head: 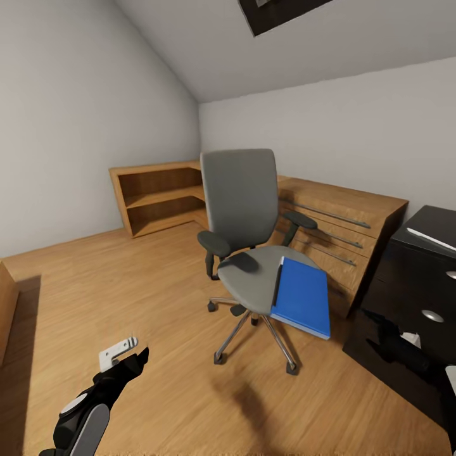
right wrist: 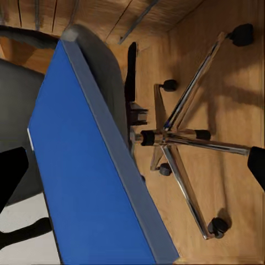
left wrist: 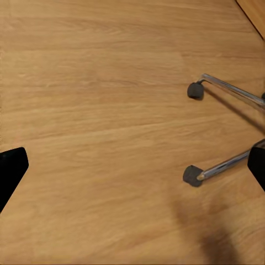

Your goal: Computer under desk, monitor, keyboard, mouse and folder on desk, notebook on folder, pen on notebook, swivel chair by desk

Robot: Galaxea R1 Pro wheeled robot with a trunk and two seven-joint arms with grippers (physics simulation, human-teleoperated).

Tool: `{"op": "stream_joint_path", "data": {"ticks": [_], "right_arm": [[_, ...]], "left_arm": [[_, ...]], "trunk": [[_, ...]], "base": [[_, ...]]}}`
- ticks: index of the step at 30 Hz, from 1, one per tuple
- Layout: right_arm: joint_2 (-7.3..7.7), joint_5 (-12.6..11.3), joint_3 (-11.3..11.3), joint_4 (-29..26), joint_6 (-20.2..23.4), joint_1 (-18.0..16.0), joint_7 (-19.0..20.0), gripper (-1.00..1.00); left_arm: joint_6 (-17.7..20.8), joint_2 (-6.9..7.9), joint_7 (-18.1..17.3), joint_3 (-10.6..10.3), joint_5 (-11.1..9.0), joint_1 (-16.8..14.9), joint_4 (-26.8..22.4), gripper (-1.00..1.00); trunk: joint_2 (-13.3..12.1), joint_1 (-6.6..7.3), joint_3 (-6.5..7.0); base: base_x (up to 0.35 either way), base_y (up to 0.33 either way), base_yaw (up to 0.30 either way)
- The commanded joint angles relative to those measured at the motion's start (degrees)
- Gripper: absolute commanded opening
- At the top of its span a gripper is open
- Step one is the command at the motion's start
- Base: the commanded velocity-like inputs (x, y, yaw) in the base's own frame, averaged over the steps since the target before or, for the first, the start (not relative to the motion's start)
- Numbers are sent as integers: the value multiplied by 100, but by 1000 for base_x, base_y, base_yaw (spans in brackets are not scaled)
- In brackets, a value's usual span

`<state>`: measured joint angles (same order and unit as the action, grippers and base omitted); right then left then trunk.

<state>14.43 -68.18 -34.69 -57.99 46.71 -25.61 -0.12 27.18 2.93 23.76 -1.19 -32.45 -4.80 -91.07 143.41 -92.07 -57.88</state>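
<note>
A home attic workroom: sloped ceiling [head: 190, 50], wooden floor [head: 126, 291], low wooden shelving [head: 158, 193], swivel chair [head: 244, 209], black desk [head: 437, 231].

An attic-style room with a light wood plank floor [head: 145, 304] filling the lower frame. Pale grey walls [head: 63, 126] meet at a corner in the centre, under a sloped ceiling [head: 304, 57]. A low wooden open shelf unit [head: 158, 196] and a wooden cabinet with metal bar handles [head: 342, 221] line the corner.
</note>
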Motion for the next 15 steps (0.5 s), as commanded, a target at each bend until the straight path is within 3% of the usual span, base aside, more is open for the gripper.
{"op": "stream_joint_path", "data": {"ticks": [1, 3, 7, 13, 15], "right_arm": [[112, -79, -32, 278, 101, -5, 24, 100], [132, -86, -34, 320, 107, -5, 37, 100], [208, -87, -30, 436, 219, -5, 544, 100], [280, -82, -16, 818, 452, -5, 887, 100], [319, -73, 20, 969, 498, -5, 1215, 100]], "left_arm": [[7, 6, 59, -13, -60, -4, -8, 100], [7, 6, 59, -13, -60, -4, -8, 100], [7, 6, 59, -13, -60, -4, -8, 100], [7, 6, 59, -12, -60, -4, -8, 100], [7, 5, 59, -12, -60, -4, -8, 100]], "trunk": [[4, -1, -28], [7, -6, -73], [12, -17, -161], [20, -32, -294], [23, -37, -339]], "base": [[0, 0, 0], [0, 0, 0], [0, 0, 0], [0, 0, 0], [0, 0, 0]]}}
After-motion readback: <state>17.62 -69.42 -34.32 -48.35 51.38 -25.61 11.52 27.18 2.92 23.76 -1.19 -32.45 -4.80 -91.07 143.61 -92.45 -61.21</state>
